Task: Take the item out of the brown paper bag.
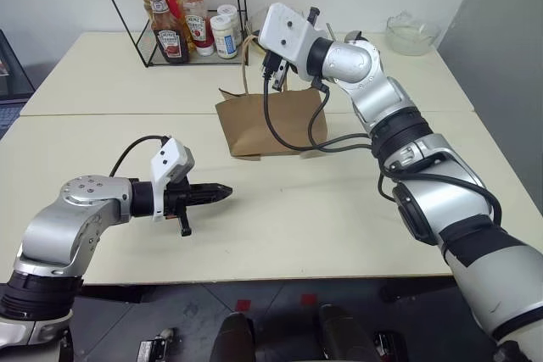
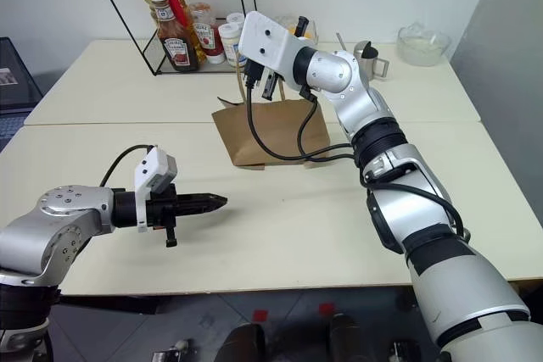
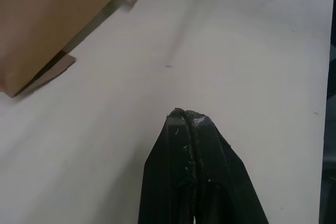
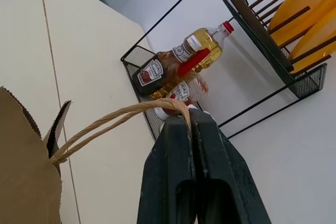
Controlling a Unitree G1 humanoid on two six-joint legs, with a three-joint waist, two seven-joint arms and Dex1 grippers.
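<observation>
Two grippers, both closed. Left gripper hangs empty over the table, near the paper bag. Right gripper pinches a bag handle. I can't see the bottle, presumably inside. Next: open the right gripper, let go of the handle.

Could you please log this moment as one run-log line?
right hand: shut on bag handle | left hand: shut, empty, above table | brown paper bag: upright | item: not visible
</observation>
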